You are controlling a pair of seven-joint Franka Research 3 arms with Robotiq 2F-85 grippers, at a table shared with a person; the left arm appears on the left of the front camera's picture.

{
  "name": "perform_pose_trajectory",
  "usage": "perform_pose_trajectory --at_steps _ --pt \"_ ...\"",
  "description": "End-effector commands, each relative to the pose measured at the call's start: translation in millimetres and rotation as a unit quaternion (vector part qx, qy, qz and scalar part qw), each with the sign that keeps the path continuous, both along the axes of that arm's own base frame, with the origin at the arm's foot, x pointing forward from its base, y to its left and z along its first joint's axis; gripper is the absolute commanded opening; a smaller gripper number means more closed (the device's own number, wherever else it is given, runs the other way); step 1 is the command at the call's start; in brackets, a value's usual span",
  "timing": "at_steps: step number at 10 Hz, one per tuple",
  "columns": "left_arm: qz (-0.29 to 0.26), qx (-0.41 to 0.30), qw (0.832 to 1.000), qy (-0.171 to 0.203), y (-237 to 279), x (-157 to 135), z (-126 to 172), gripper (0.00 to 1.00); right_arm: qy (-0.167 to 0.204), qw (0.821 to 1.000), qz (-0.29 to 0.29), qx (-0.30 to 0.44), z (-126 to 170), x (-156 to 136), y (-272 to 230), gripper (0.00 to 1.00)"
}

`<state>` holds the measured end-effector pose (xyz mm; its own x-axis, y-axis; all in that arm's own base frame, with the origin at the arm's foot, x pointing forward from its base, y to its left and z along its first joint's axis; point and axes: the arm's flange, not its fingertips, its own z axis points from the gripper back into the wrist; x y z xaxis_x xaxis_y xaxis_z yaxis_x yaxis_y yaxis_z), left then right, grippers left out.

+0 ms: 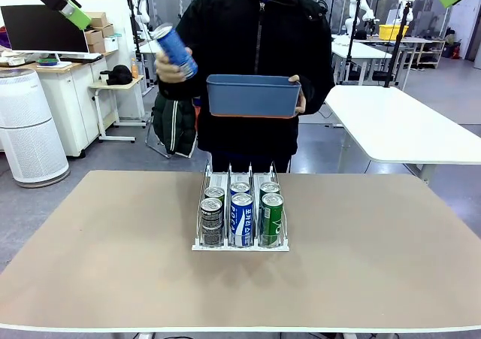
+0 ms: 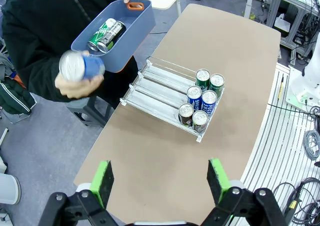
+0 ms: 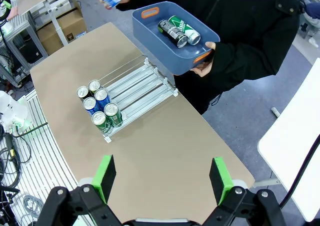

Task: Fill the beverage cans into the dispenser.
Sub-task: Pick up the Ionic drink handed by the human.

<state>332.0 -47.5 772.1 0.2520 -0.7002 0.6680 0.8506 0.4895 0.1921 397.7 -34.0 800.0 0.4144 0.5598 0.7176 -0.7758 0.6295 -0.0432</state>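
Observation:
The dispenser (image 1: 240,246) stands mid-table with several beverage cans (image 1: 242,217) at its near end: two black/grey in the left lane, two blue in the middle, two green on the right. Across the table a person holds a blue bin (image 1: 253,98) in one hand and a blue can (image 1: 175,51) in the other. In the left wrist view the bin (image 2: 137,21) holds a green and a dark can (image 2: 106,33). My left gripper (image 2: 160,181) hangs open high above the table's edge. My right gripper (image 3: 162,178) is open too, high over the opposite side. The rear of the dispenser's lanes (image 3: 137,83) is bare.
The tan table (image 1: 376,264) has wide free surface on both sides of the dispenser. A white table (image 1: 406,125) stands behind at the right, a white air purifier (image 1: 26,136) on the floor at the left. Both grippers sit at the front view's top corners.

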Motion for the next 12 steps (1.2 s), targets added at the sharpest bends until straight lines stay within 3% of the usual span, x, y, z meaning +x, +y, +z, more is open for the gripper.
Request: perform_pose_trajectory --at_steps 1,12 --pt "0.001 -0.002 1.000 0.005 -0.5 -1.0 -0.5 1.00 0.000 1.000 0.000 -0.001 -0.4 -0.4 0.3 1.00" --pt "0.001 -0.002 1.000 0.005 -0.5 -1.0 -0.5 1.00 0.000 1.000 0.000 -0.001 -0.4 -0.4 0.3 1.00"
